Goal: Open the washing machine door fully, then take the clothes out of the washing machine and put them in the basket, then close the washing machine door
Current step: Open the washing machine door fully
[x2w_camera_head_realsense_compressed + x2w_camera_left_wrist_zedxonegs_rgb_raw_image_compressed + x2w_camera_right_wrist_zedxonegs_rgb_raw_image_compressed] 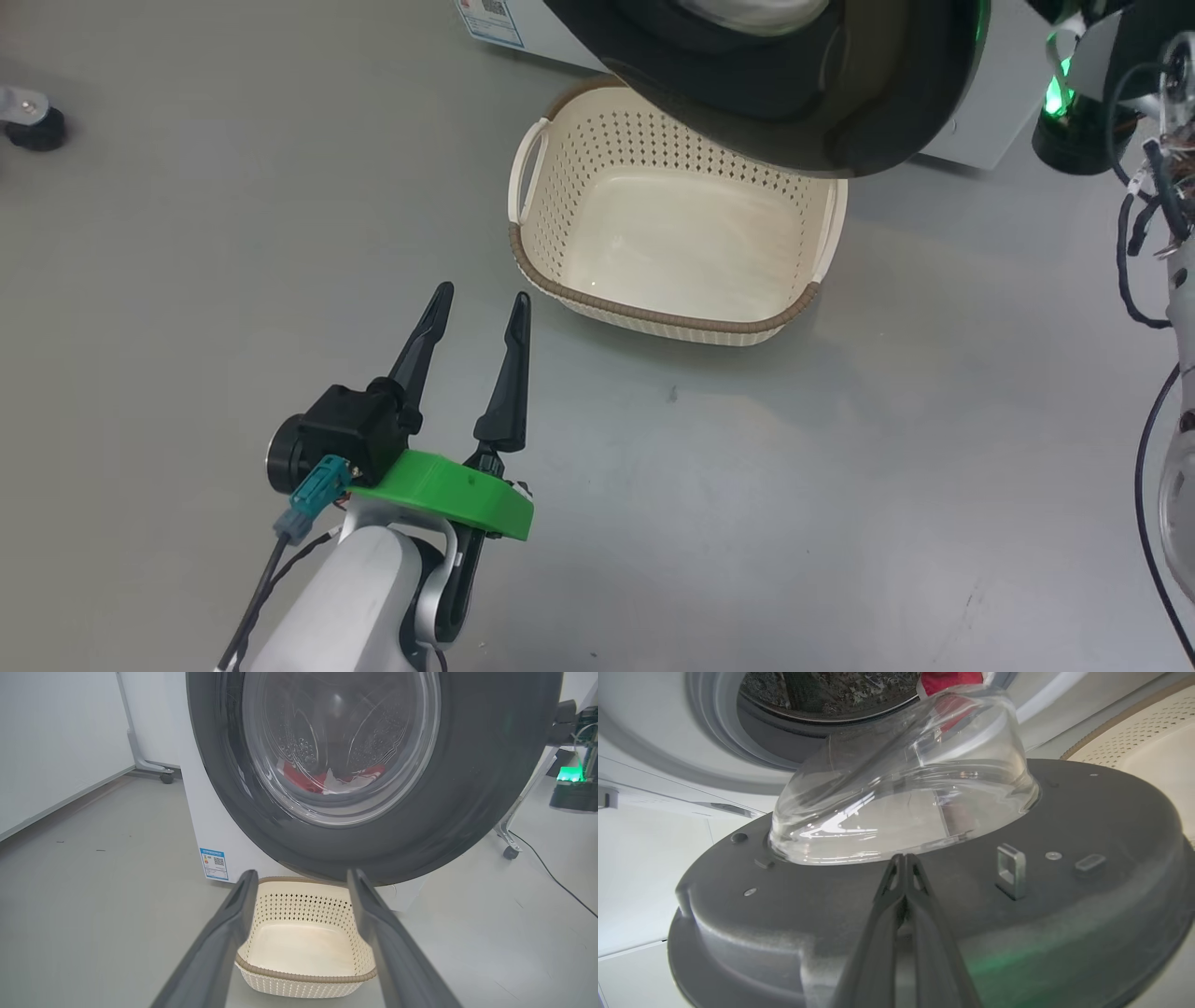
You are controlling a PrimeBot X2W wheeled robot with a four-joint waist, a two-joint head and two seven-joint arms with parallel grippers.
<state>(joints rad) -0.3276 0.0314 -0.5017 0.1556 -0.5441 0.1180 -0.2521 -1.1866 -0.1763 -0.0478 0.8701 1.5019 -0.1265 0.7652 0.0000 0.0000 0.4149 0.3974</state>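
The washing machine door (794,93) stands swung out, its black rim hanging over the far side of the basket (653,317). The cream basket holds nothing. My left gripper (483,297) is open over the floor, left of the basket and a little short of it. Through the door (467,788) glass, red and white clothes (317,779) lie in the drum. My right gripper (903,857) is shut with nothing in it. Its tips sit at the door's grey inner face (1064,812), at the base of the glass bowl. Beyond, the washing machine (658,756) porthole shows red clothes (943,679).
A blue sticker (214,863) marks the machine's lower left corner. The dark wrist of my right arm, with a green light (1060,103), is to the right of the machine. Caster legs (511,851) and a floor cable are on that side too. Another caster (33,126) is far left.
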